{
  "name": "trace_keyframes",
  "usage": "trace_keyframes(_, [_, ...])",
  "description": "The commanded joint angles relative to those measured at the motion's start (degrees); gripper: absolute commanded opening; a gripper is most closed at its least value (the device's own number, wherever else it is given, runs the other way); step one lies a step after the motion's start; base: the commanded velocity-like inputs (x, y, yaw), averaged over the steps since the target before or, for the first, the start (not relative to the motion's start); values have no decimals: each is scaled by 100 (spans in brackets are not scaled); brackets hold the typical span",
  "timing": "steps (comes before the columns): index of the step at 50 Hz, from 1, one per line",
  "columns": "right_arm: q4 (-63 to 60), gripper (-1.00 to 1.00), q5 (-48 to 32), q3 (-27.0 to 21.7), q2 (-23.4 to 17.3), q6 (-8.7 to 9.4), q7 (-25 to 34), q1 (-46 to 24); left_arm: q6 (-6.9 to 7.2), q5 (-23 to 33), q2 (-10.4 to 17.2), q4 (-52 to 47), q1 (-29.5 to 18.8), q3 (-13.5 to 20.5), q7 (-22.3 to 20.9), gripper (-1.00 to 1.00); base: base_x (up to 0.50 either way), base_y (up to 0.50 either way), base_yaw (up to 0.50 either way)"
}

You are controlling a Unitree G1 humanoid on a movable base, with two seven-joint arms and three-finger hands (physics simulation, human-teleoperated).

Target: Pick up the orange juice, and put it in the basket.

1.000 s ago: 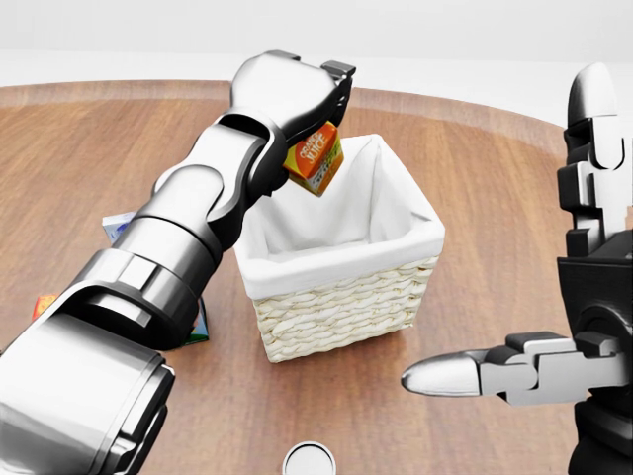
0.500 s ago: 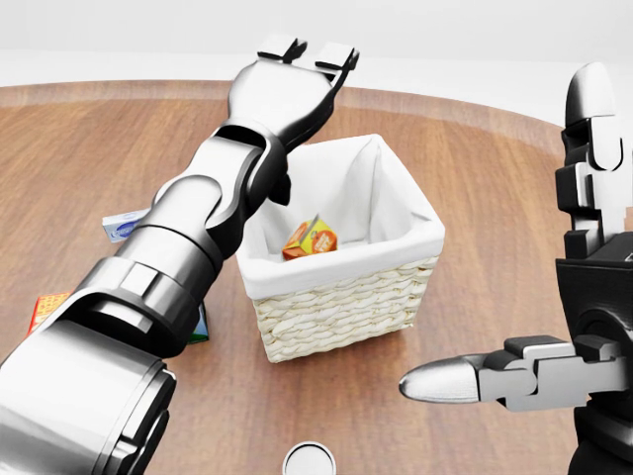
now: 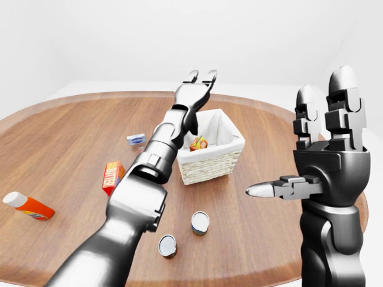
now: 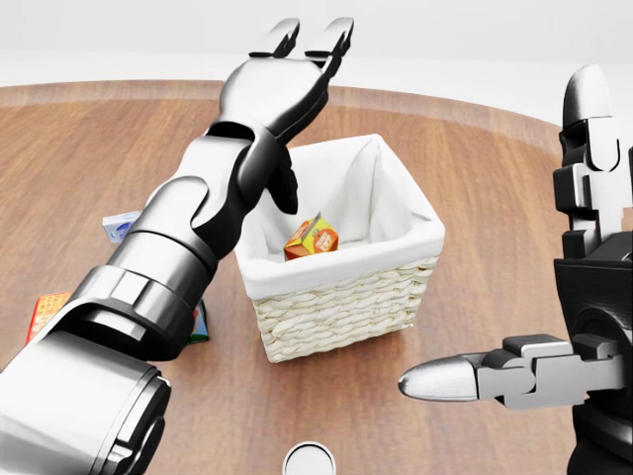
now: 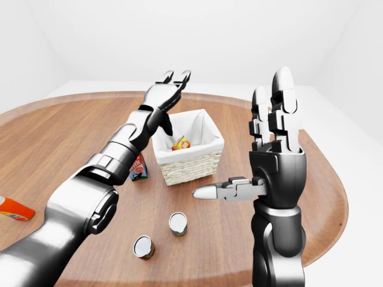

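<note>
The small orange juice point(image 4: 311, 238) carton lies tilted inside the white-lined woven basket point(image 4: 346, 302). Above its far rim the left hand point(image 4: 287, 74) hangs, fingers spread and empty. The right hand point(image 4: 554, 297) stands splayed over bare wooden tabletop point(image 4: 475, 178).

Two metallic arms with three-finger hands, rendered in polished silver and dark grey

The left arm point(image 4: 188, 257) is built of glossy silver cylindrical segments joined by black bands, ending in a left hand point(image 4: 282, 84) with dark-tipped fingers. The right hand point(image 3: 326, 155) is cast in darker gunmetal, with blocky jointed fingers point(image 3: 341, 95) capped by rounded silver tips and a pointed silver thumb point(image 3: 263, 190).
</note>
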Motion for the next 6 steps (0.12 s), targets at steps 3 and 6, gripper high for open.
trace_keyframes(3, [41,100,-51,58,10,0,-16,5,0,-1527,54,-1373,739,314,-1072,100,0,0,0])
trace_keyframes(6, [32,100,-31,14,-1,0,-17,-20,0,-1912,138,-2407,1123,304,-1610,100,0,0,0])
